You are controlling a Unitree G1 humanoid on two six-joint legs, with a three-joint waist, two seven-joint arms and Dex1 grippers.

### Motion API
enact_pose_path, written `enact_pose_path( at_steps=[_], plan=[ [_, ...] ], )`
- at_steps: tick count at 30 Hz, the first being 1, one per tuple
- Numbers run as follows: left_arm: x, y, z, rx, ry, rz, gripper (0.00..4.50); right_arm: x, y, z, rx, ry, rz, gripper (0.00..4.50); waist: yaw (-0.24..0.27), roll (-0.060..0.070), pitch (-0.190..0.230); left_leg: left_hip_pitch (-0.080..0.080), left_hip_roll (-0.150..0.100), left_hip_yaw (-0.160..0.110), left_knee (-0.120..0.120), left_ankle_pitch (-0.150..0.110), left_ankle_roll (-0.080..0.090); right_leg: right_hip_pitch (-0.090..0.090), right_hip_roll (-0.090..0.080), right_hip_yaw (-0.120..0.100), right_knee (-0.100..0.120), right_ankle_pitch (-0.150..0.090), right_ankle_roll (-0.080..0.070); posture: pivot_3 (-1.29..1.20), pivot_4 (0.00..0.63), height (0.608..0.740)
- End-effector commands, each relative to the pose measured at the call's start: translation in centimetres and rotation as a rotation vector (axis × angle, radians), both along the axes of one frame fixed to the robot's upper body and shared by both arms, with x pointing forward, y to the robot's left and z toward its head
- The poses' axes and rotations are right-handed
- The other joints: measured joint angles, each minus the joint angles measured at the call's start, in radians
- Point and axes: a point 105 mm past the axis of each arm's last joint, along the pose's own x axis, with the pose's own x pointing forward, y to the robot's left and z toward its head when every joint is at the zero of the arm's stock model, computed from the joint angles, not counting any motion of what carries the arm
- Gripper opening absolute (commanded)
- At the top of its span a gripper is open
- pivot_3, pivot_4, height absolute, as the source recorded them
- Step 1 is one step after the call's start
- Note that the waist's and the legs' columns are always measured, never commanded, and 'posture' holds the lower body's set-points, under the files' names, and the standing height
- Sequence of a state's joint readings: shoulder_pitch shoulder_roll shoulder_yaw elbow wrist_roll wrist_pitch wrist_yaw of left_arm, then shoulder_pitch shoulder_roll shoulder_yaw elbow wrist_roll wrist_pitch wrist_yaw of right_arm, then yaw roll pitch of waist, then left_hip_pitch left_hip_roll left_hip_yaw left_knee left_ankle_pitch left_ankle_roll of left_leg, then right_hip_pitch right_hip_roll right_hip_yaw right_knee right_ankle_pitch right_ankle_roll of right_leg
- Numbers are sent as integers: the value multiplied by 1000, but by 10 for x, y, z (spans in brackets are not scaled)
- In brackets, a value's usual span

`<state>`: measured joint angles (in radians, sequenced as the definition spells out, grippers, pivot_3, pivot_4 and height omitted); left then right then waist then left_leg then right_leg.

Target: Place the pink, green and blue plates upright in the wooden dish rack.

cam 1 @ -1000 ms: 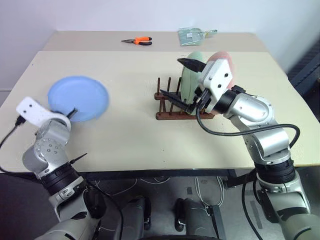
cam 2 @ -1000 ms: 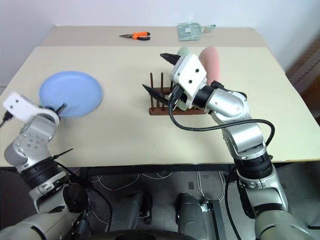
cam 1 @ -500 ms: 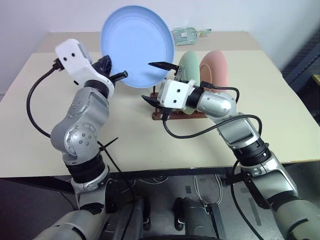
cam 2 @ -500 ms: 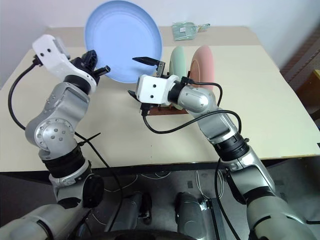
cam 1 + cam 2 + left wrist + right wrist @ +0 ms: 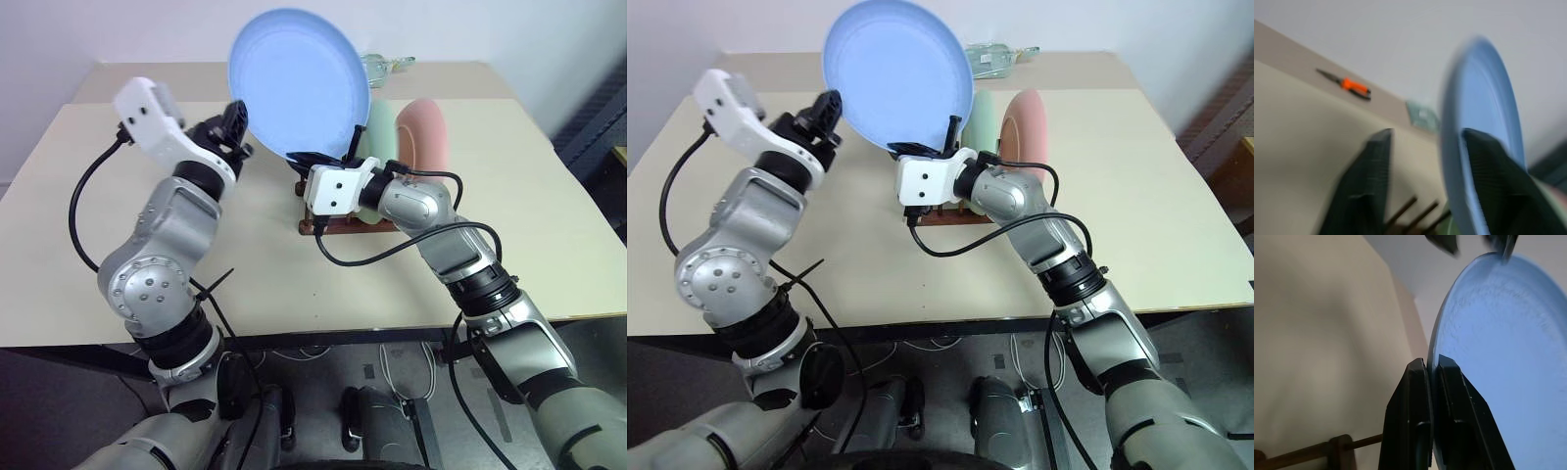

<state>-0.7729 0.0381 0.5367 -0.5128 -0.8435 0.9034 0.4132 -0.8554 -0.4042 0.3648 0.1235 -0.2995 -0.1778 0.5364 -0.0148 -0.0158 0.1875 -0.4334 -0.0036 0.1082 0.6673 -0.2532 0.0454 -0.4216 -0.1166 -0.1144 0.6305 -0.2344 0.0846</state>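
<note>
The blue plate is held upright in the air above the table, just left of the wooden dish rack. My right gripper is shut on its lower rim. My left gripper is open at the plate's left edge, and the rim passes between its spread fingers, closer to one of them. The green plate and the pink plate stand upright side by side in the rack, behind my right gripper.
Orange-handled pliers lie on the far part of the table. A pale green packet sits at the far edge behind the blue plate. The table has bare room right of the rack and in front of it.
The blue plate has been lifted off the table and carried right. My right gripper has shut on its lower rim, and my left gripper has opened and let go of its edge.
</note>
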Motion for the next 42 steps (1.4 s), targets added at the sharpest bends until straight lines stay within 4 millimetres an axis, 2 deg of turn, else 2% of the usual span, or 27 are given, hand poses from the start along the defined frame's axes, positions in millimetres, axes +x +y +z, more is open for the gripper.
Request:
enact_pose_path(
  at_steps=[1, 3, 5, 7, 9, 11, 15, 19, 27, 32, 39, 42],
  plan=[
    [-7, 74, 11, 58, -46, 312, 3538, -24, 4, 47, 208, -25, 107, 0, -7, 1, 0, 1, 0, 0, -1, 0, -1, 0, 1, 0, 0, 0, 0, 0, 150, 740],
    [-6, 91, 0, 224, -4, 394, 3538, -35, 4, 63, 343, 57, 177, 0, -9, 2, 0, 2, 1, 1, -2, 1, -1, 0, 3, 1, 0, 0, 0, 0, 150, 740],
    [1, 94, -26, 437, 79, 418, 3538, -50, 0, 79, 499, 198, 287, 0, -1, 2, 0, 2, 1, 1, -4, 1, -2, 0, 3, 1, 1, 0, 0, 0, 150, 740],
    [5, 93, -42, 514, 117, 401, 3538, -54, -2, 84, 563, 287, 325, 0, 13, 0, 0, 2, 0, 0, -3, 1, -2, 2, 3, 0, 1, 0, 0, 0, 150, 740],
    [9, 74, -81, 599, 194, 293, 3538, -65, -6, 80, 670, 545, 431, 0, 24, -1, -1, 2, 0, -1, -2, 0, -2, 4, 2, 0, -1, 0, 0, 0, 150, 740],
    [8, 59, -106, 630, 237, 208, 3538, -72, -10, 81, 759, 712, 501, 0, 27, -1, -1, 2, -1, -2, -2, -2, -3, 4, 0, 0, -1, 0, -1, 0, 150, 740],
    [5, 35, -129, 654, 251, 75, 3538, -65, -17, 81, 914, 933, 521, 0, 18, 0, -1, 1, 0, -2, -2, -2, -3, 0, -2, 1, 0, 0, -1, 0, 150, 740],
    [2, 25, -139, 686, 255, 14, 3538, -59, -17, 72, 975, 1059, 495, 0, -2, 0, -1, 1, 0, 0, -3, -1, -1, -1, -2, 1, 1, 0, -1, 0, 150, 740],
    [-4, 20, -142, 691, 238, -50, 3538, -41, -23, 54, 1104, 1229, 411, 0, 1, 1, -1, 1, 0, 2, -3, -1, 1, -2, -1, 1, 2, 0, -1, 0, 150, 740],
    [-13, 6, -142, 707, 203, -150, 3538, -19, -30, 46, 1184, 1270, 324, 0, 1, 1, -1, 0, 0, 2, -3, -1, 1, -2, -1, 1, 1, 0, -1, 0, 150, 740],
    [-17, -3, -143, 710, 190, -195, 3538, -3, -32, 40, 1218, 1294, 254, 0, -1, 1, -1, 0, 0, 2, -3, -1, 1, -3, -1, 1, 2, 0, -1, 0, 150, 740],
    [-18, -6, -143, 710, 184, -209, 3594, -4, -31, 44, 1120, 1179, 213, 940, 0, 1, -1, 0, 0, 2, -3, -1, 1, -3, -1, 1, 2, 0, -1, 0, 150, 740]
  ],
)
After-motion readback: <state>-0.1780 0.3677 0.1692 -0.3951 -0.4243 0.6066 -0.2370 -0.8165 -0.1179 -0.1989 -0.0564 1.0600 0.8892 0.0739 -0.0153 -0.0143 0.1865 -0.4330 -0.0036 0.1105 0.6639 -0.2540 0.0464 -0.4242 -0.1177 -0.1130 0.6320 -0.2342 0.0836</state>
